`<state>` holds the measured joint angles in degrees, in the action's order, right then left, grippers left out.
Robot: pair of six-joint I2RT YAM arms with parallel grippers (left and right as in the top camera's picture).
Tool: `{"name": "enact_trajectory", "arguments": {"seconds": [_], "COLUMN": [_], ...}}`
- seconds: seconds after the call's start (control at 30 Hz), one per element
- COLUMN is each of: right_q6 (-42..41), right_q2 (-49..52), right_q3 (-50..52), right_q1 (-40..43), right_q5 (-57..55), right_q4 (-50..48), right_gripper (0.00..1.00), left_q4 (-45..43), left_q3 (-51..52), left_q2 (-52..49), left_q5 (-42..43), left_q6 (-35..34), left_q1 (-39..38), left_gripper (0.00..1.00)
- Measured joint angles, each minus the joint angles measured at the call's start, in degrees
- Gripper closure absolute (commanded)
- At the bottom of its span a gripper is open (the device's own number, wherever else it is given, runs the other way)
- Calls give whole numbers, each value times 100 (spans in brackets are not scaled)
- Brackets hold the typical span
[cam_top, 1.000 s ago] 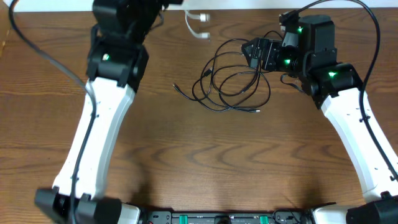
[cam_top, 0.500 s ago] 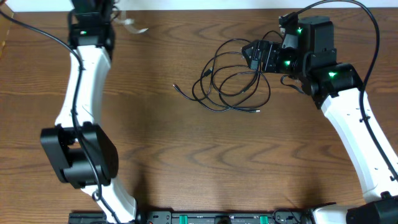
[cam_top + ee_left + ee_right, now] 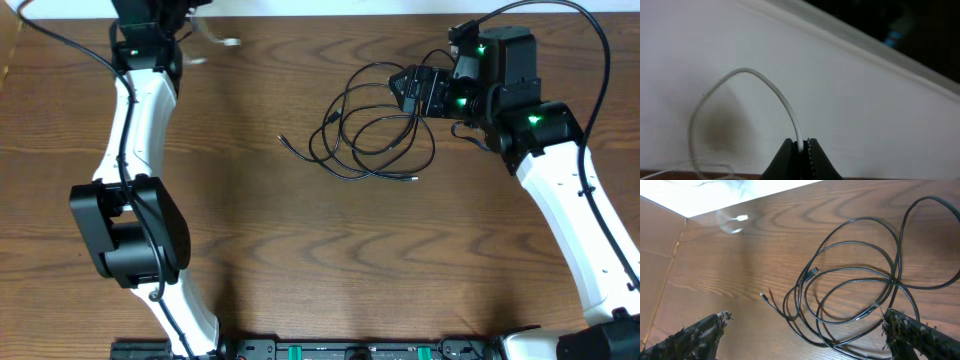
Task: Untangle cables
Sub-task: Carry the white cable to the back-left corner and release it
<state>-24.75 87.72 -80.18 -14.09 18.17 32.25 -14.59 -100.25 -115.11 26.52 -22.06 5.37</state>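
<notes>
The short white cable (image 3: pixel 771 90) is pinched between the shut jaws of my left gripper (image 3: pixel 801 143) and loops up in front of a white wall. In the overhead view this cable (image 3: pixel 218 41) trails off the left gripper (image 3: pixel 168 10) at the table's far left corner. The long black cables (image 3: pixel 370 130) lie in a loose tangle of loops at the table's upper middle. My right gripper (image 3: pixel 405 88) hovers at the tangle's right edge, open, with nothing between its fingers (image 3: pixel 705 332). From the right wrist the black loops (image 3: pixel 855 280) spread out ahead of that gripper (image 3: pixel 807 330).
The brown wooden table (image 3: pixel 300 250) ends at a white wall along the far edge. A cardboard panel (image 3: pixel 655 270) stands at the left side. The left arm (image 3: pixel 135 150) stretches up the table's left side, and the right arm (image 3: pixel 560 190) up the right.
The left arm has swung from the top middle to the far left corner, carrying the white cable away from the black tangle. The right arm and the black cables have not moved.
</notes>
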Motion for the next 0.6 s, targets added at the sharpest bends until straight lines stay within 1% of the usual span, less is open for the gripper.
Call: {"name": "enact_trajectory", "arguments": {"seconds": [0.13,0.23,0.37,0.4,0.43,0.47,0.6], "right_q6": [0,-2,0,0,0,0,0], "right_q2": [0,0,0,0,0,0,0], "right_q3": [0,0,0,0,0,0,0], "right_q1": [0,0,-4,-7,-13,-26,-127], "right_q5": [0,0,0,0,0,0,0], "right_q4": [4,11,50,72,83,101,131], "right_gripper": [1,1,1,1,1,1,1], "left_q4": [-149,-118,-31,-63,-125,-227,-494], "left_q3": [0,0,-11,-33,-57,-79,-92], "left_q2": [-2,0,-55,-105,-195,-319,-826], "left_q5": [328,343,-170,-326,-514,-734,-1388], "left_q6": [-175,-85,295,422,575,763,1231], "left_q1": [35,155,431,514,616,748,1272], "left_gripper": [93,93,92,78,44,23,22]}}
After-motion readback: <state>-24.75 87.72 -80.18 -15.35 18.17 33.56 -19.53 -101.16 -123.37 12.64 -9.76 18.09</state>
